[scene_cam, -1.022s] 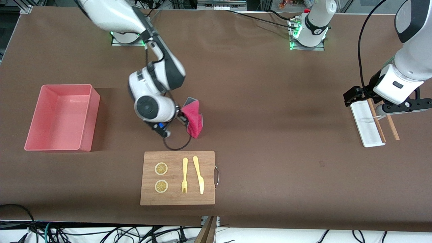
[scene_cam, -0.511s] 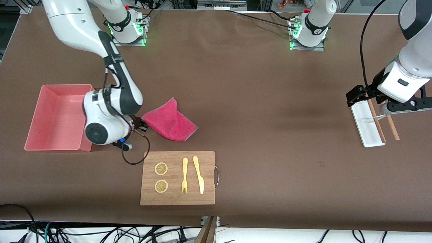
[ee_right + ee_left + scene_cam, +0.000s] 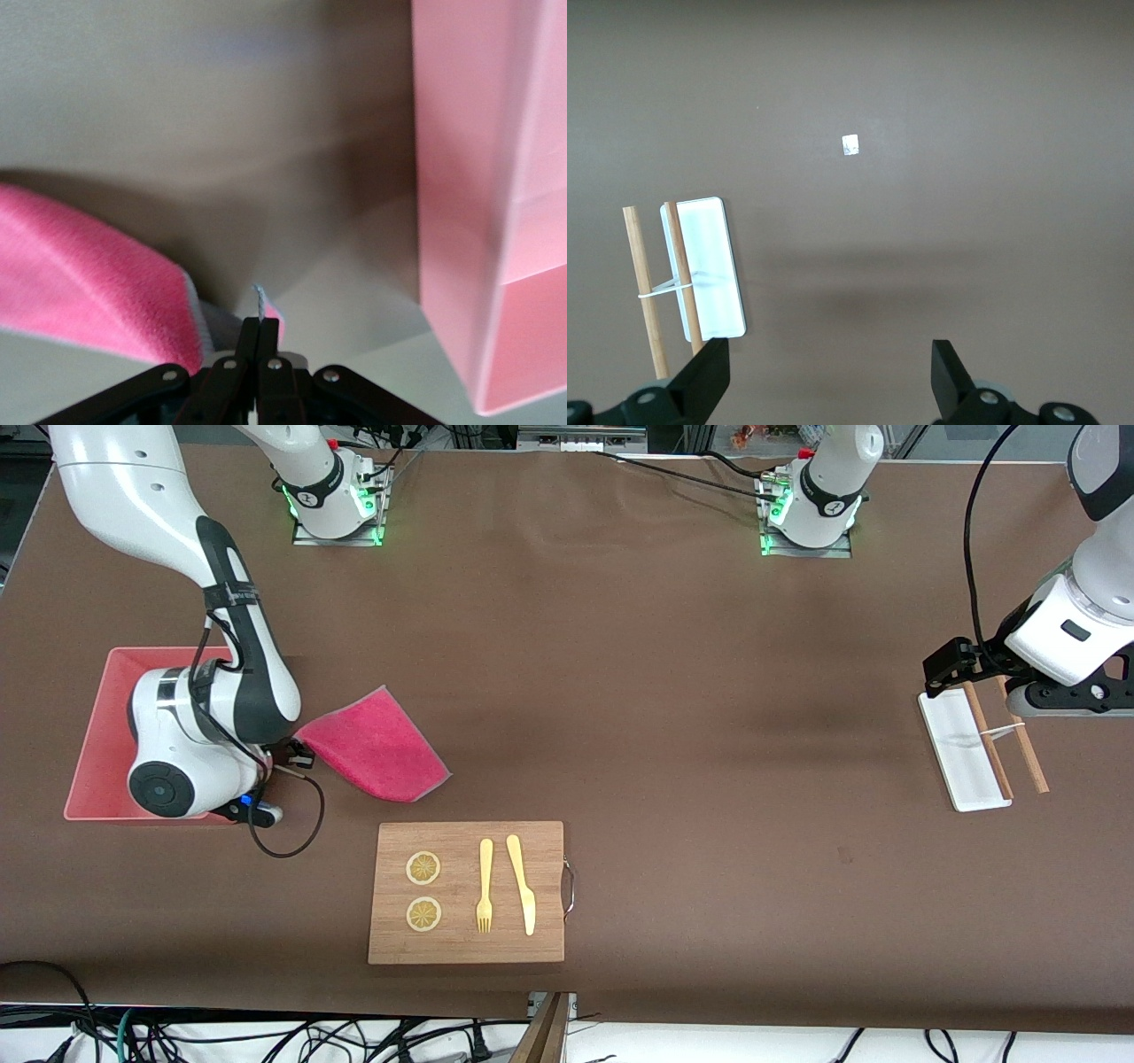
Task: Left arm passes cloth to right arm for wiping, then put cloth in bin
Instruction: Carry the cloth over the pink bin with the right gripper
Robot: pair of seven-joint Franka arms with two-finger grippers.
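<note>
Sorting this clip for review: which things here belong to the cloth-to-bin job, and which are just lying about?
In the job:
- cloth, pinched by the shut right gripper
- bin, beside that gripper
- left gripper, open, waiting over the white tray

Lying about:
- wooden board
- lemon slices
- fork
- knife
- chopsticks

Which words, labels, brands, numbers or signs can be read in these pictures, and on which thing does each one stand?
None can be read.
Small white tag on the table: its marks are too small to read.
Cloth, bin and wooden board: no text shows.
</note>
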